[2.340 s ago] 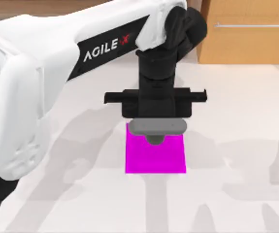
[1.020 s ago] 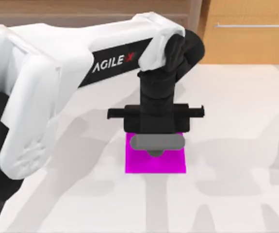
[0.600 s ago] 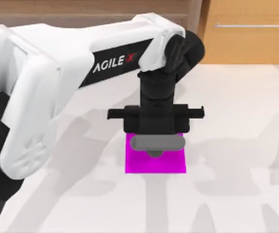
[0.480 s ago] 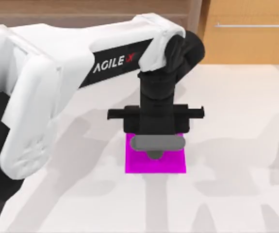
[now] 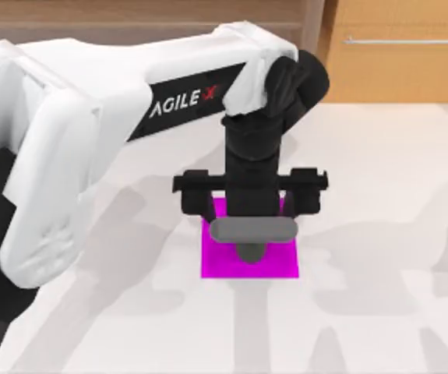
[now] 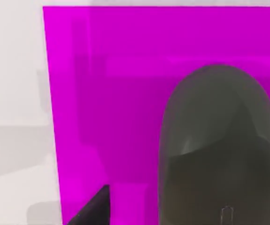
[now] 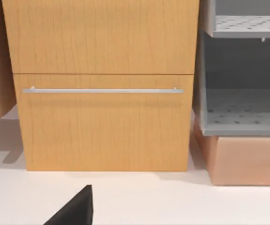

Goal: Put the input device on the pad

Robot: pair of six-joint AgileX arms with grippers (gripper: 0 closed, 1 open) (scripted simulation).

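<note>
Dark grey, rounded mouse (image 6: 217, 145) flat on the magenta pad (image 5: 274, 261), left gripper (image 5: 251, 204) fingers spread, empty.

There's one piece of writing on show: "AGILE X", in white capitals with a red mark in the X, printed on the black panel (image 5: 185, 105) along the left arm (image 5: 91, 117) as it reaches in from the left side of the table. Nothing can be read on the magenta pad (image 5: 274, 261), the grey mouse (image 6: 219, 145) or the wooden drawer front (image 7: 104, 122) in the right wrist view.
</note>
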